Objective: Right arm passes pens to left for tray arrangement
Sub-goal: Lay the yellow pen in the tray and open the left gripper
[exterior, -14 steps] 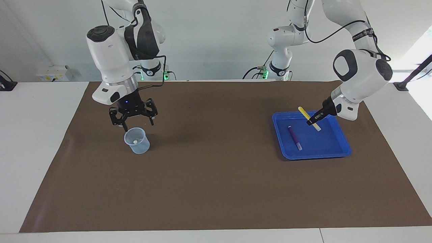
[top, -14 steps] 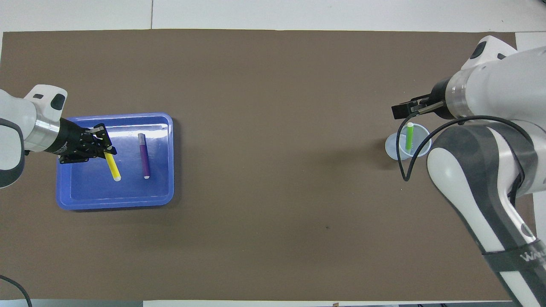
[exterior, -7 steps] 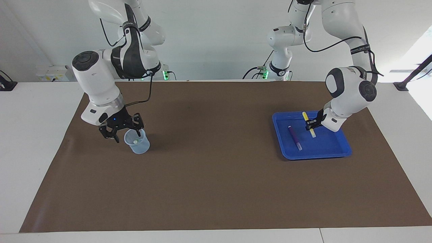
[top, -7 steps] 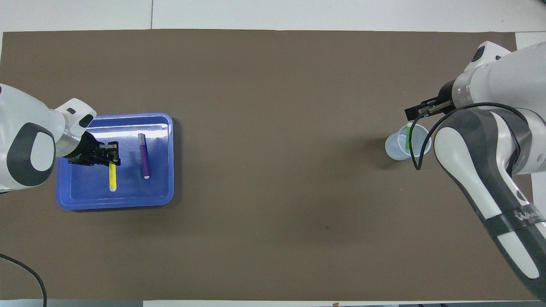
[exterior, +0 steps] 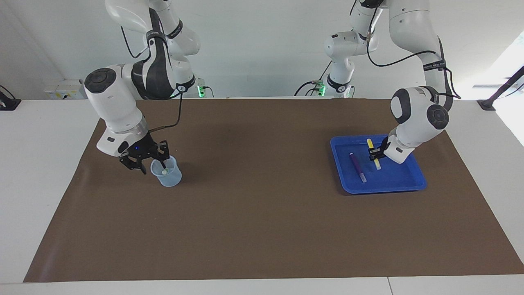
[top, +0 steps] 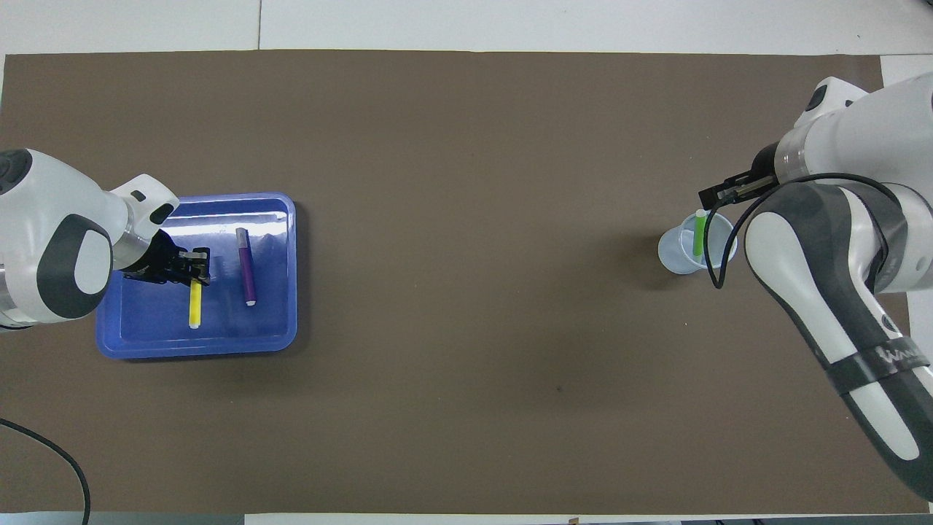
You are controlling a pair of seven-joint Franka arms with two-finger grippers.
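the left gripper (exterior: 374, 154), at the right of the facing view, is low inside the blue tray (exterior: 409, 186) and clamped on the yellow pen (exterior: 373, 156), gripping it about midway along; in the overhead view the pen (top: 194, 306) reaches from the fingers toward the bottom of the frame, its whitish tip low over the tray floor. whether that tip touches the floor cannot be told. the purple pen (exterior: 357, 166) lies flat in the tray just beside the yellow one, the two almost parallel and apart. at the left of the facing view the right gripper (exterior: 153, 160) is above the rim of the clear cup (exterior: 167, 174) with the green pen (top: 700, 232), which stands leaning in it; its fingers are part open, not closed on the pen. in the facing view only the green pen's pale end shows. compared with a second ago, the left gripper has come down into the tray and the yellow pen has swung from a slant to nearly level with the purple one, while the right gripper has dropped closer to the cup's rim with its fingers narrower.
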